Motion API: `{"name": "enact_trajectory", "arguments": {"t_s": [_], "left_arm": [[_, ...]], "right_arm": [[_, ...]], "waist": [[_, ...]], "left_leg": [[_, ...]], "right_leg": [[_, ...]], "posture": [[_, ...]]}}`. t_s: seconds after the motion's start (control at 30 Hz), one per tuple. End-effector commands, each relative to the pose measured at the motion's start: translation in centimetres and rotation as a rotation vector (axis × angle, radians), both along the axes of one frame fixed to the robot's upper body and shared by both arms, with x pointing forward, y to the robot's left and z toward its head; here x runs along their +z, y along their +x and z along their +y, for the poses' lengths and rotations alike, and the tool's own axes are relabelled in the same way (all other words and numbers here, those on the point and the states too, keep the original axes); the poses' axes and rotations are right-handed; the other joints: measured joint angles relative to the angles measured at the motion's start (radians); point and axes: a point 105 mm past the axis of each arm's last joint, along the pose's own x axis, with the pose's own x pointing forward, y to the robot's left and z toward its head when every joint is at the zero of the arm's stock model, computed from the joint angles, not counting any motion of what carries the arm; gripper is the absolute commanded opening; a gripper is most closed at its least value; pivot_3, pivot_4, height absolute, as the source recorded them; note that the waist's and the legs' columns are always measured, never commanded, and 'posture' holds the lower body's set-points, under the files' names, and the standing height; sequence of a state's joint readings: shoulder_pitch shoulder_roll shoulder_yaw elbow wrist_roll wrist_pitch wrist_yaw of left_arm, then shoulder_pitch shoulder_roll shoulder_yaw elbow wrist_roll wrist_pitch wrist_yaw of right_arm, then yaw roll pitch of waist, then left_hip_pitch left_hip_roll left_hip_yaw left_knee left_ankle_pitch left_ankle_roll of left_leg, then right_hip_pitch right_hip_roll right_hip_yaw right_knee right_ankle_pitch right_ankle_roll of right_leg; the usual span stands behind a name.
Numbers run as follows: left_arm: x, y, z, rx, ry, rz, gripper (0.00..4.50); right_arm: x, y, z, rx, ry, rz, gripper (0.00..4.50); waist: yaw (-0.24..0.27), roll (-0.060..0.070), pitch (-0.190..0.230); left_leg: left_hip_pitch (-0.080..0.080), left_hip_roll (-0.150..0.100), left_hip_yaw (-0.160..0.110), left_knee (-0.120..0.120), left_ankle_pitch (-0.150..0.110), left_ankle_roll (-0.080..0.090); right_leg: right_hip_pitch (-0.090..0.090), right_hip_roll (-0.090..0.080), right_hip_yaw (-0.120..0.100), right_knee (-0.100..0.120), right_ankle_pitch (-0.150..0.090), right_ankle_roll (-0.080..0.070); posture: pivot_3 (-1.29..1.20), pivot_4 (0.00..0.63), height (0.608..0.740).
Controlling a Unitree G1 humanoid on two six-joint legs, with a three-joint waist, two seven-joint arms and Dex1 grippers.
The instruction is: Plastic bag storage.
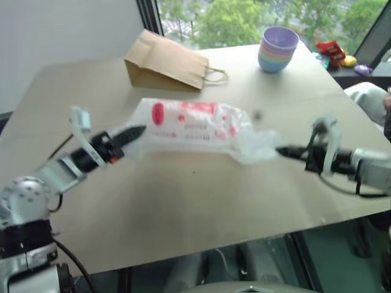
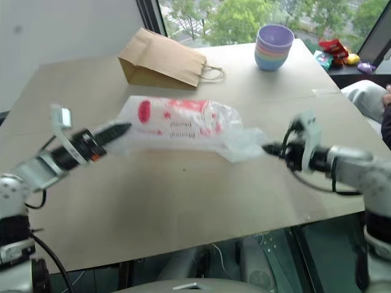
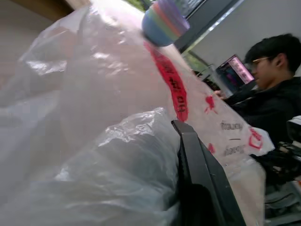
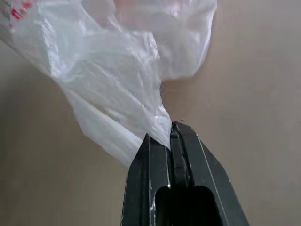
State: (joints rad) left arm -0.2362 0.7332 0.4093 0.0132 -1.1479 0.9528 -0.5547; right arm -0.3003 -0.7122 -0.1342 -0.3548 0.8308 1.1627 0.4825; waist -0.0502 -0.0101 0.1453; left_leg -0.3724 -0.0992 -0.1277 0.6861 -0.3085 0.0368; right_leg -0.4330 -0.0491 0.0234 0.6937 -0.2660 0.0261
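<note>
Plainly, both arms are smeared by blur in the head views, so the fingertips are hard to trace there. The left gripper (image 1: pixel 137 131) meets the near-left end of the plastic bag (image 1: pixel 195 125), and the exact spot where the film enters its black fingers cannot be made out from above. In the left wrist view one dark finger (image 3: pixel 200 174) rises through bunched film that wraps around it; the second finger is hidden behind the plastic. The jaws are closed on the bag. The right gripper (image 4: pixel 171 129) shows more clearly: its two fingers are pressed together with a thin twisted corner of the bag pinched between their tips.

The bag is stretched between the two grippers over the middle of the tan table (image 1: pixel 201 201). It is thin, crinkly and translucent white, with red labels and red writing on the fuller part toward the left gripper. Toward the right gripper it narrows into a clear, crumpled tail. Whether its underside touches the table cannot be told.

Behind it lies a brown paper bag (image 1: pixel 165 61) on its side, with a twine handle. A stack of pastel bowls (image 1: pixel 278 49) stands at the far edge. A seated person (image 3: pixel 273 99) is partly cut off in the left wrist view.
</note>
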Motion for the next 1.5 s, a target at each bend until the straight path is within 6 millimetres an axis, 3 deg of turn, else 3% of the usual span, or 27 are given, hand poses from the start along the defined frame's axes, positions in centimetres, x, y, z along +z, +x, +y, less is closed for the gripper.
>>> {"name": "enact_trajectory", "arguments": {"t_s": [0.03,0.1,0.17,0.23,0.27,0.33,0.4,0.43,0.5,0.53,0.57,0.6,0.67,0.7,0.83,0.93,1.03,1.1,1.2,1.27,1.37,1.5], "left_arm": [[-1.1,1.2,3.0,0.192,0.072,-0.02,0.09],[-1.1,1.0,1.8,0.151,0.086,-0.038,0.09],[-1.6,0.4,0.8,0.132,0.161,-0.054,0.09],[-1.7,-0.2,0.5,0.181,0.323,-0.188,0.09],[-1.5,-1.5,-0.7,0.072,0.324,-0.229,0.0],[-0.4,-3.1,-1.2,0.029,0.32,-0.321,0.58],[0.1,-4.4,-1.0,0.051,0.341,-0.364,1.28],[0.1,-5.2,-0.8,0.05,0.361,-0.371,1.54],[-0.3,-6.8,0.6,0.102,0.408,-0.354,2.42],[-0.7,-7.6,2.0,0.148,0.458,-0.335,2.42],[-1.0,-8.1,3.5,0.193,0.514,-0.319,3.01],[-1.3,-8.6,4.7,0.22,0.553,-0.297,3.08],[-1.8,-9.2,6.0,0.239,0.587,-0.27,3.99],[-1.6,-9.2,6.0,0.241,0.579,-0.273,4.24],[-1.7,-8.2,4.9,0.178,0.597,-0.276,4.24],[-1.2,-7.7,2.6,0.101,0.532,-0.286,4.24],[-1.7,-7.7,4.4,0.169,0.562,-0.248,4.24],[-1.1,-8.5,5.1,0.18,0.565,-0.295,4.24],[-0.4,-10.0,4.3,0.15,0.443,-0.327,4.24],[-0.7,-10.5,5.4,0.219,0.492,-0.334,4.24],[-0.5,-11.7,5.2,0.201,0.565,-0.413,4.24],[-2.7,-14.8,3.2,0.054,0.589,-0.403,4.24]], "right_arm": [[-2.4,3.2,-3.4,-0.18,-0.143,-0.098,0.0],[-3.2,4.3,-3.5,-0.197,-0.19,-0.149,0.0],[-2.3,5.2,-2.6,-0.173,-0.176,-0.28,0.0],[-1.2,4.4,-1.0,-0.064,-0.109,-0.377,0.0],[-0.8,3.6,-0.7,-0.02,-0.101,-0.413,0.44],[0.1,2.1,-0.5,0.023,-0.042,-0.456,0.73],[0.6,0.2,-0.6,0.068,-0.023,-0.473,1.75],[0.7,-0.9,-0.6,0.105,-0.038,-0.479,2.04],[1.3,-3.5,-0.9,0.156,-0.035,-0.475,2.95],[1.8,-4.7,-1.5,0.16,-0.044,-0.483,2.95],[2.3,-5.7,-2.0,0.165,-0.045,-0.484,3.63],[2.6,-6.6,-2.3,0.173,-0.047,-0.487,3.66],[3.0,-7.8,-2.9,0.18,-0.051,-0.485,3.7],[2.9,-8.3,-3.0,0.185,-0.044,-0.471,3.7],[1.3,-7.8,-4.4,0.142,-0.112,-0.449,3.7],[1.0,-7.3,-4.2,0.148,-0.108,-0.456,3.7],[0.8,-7.3,-4.0,0.156,-0.098,-0.462,3.7],[0.5,-7.5,-4.1,0.156,-0.101,-0.46,3.7],[0.3,-7.9,-4.1,0.165,-0.074,-0.517,3.7],[-0.1,-8.1,-4.1,0.16,-0.075,-0.535,3.7],[-0.4,-8.3,-4.0,0.172,-0.079,-0.541,3.7],[-1.2,-8.9,-4.1,0.193,-0.095,-0.528,3.7]], "waist": [[0.015,-0.001,0.001],[0.022,-0.001,0.001],[0.025,-0.002,0.0],[0.028,-0.001,0.0],[0.03,-0.001,0.0],[0.035,-0.001,0.0],[0.037,-0.001,0.0],[0.039,-0.001,0.0],[0.043,0.0,0.0],[0.043,0.0,0.0],[0.042,0.0,0.0],[0.046,0.003,0.002],[0.047,0.002,0.002],[0.049,0.002,0.002],[0.067,0.001,0.001],[0.068,0.001,0.001],[0.064,0.001,0.001],[0.061,0.001,0.001],[0.063,0.001,0.001],[0.065,0.002,0.002],[0.066,0.001,0.001],[0.064,0.001,0.001]], "left_leg": [[0.004,0.0,0.002,0.0,0.0,0.0],[0.005,0.0,0.002,0.0,0.0,0.0],[0.006,0.0,0.002,0.0,0.0,0.0],[0.006,0.0,0.003,-0.001,0.0,0.0],[0.005,0.0,0.004,-0.003,-0.001,0.001],[0.004,0.002,0.003,-0.006,-0.001,0.001],[0.001,0.002,0.001,-0.008,-0.001,0.002],[0.0,0.002,0.001,-0.007,-0.001,0.002],[-0.001,0.002,0.0,-0.007,-0.002,0.003],[-0.001,0.002,0.0,-0.007,-0.002,0.003],[0.0,0.002,0.0,-0.007,-0.002,0.003],[0.003,0.002,0.0,-0.008,-0.003,0.004],[0.017,0.005,0.001,-0.013,-0.003,0.004],[0.018,0.005,0.001,-0.014,-0.004,0.005],[0.023,0.005,0.001,-0.013,-0.006,0.008],[0.025,0.005,0.001,-0.013,-0.005,0.007],[0.025,0.006,0.0,-0.016,-0.004,0.005],[0.025,0.006,0.001,-0.017,-0.004,0.005],[0.023,0.007,0.001,-0.019,-0.005,0.007],[0.022,0.007,0.001,-0.019,-0.006,0.008],[0.022,0.007,0.002,-0.018,-0.007,0.009],[0.023,0.007,0.003,-0.018,-0.007,0.009]], "right_leg": [[0.003,0.0,0.002,0.001,0.0,0.0],[0.004,0.0,0.003,0.001,0.001,0.002],[0.004,0.0,0.003,0.001,0.001,0.002],[0.004,0.001,0.004,0.0,0.001,0.002],[0.002,0.001,0.005,-0.002,0.001,0.002],[0.002,0.003,0.005,-0.007,0.001,0.002],[0.002,0.003,0.002,-0.014,0.001,0.002],[0.002,0.003,0.002,-0.014,0.001,0.002],[0.002,0.003,0.001,-0.015,0.001,0.002],[0.002,0.003,0.001,-0.015,0.001,0.002],[0.003,0.003,0.001,-0.015,0.001,0.002],[0.006,0.003,0.001,-0.016,0.001,0.002],[0.02,0.004,0.002,-0.02,0.001,0.003],[0.02,0.004,0.001,-0.021,0.002,0.003],[0.027,0.004,0.001,-0.023,0.002,0.003],[0.031,0.004,0.0,-0.027,0.002,0.003],[0.03,0.004,0.0,-0.029,0.002,0.004],[0.029,0.005,0.001,-0.029,0.002,0.003],[0.027,0.006,0.001,-0.032,0.002,0.003],[0.027,0.005,0.001,-0.033,0.002,0.003],[0.028,0.005,0.001,-0.034,0.002,0.003],[0.029,0.005,0.002,-0.034,0.002,0.003]], "posture": [[0.0,0.15,0.74],[0.0,0.15,0.74],[0.0,0.15,0.74],[0.0,0.15,0.74],[0.0,0.15,0.74],[0.0,0.15,0.74],[0.0,0.15,0.74],[0.0,0.15,0.74],[0.0,0.15,0.74],[0.0,0.15,0.74],[0.0,0.15,0.74],[0.0,0.15,0.74],[0.0,0.15,0.74],[0.0,0.15,0.74],[0.0,0.15,0.74],[0.0,0.15,0.74],[0.0,0.15,0.74],[0.0,0.15,0.74],[0.0,0.15,0.74],[0.0,0.15,0.74],[0.0,0.15,0.74],[0.0,0.15,0.74]]}}
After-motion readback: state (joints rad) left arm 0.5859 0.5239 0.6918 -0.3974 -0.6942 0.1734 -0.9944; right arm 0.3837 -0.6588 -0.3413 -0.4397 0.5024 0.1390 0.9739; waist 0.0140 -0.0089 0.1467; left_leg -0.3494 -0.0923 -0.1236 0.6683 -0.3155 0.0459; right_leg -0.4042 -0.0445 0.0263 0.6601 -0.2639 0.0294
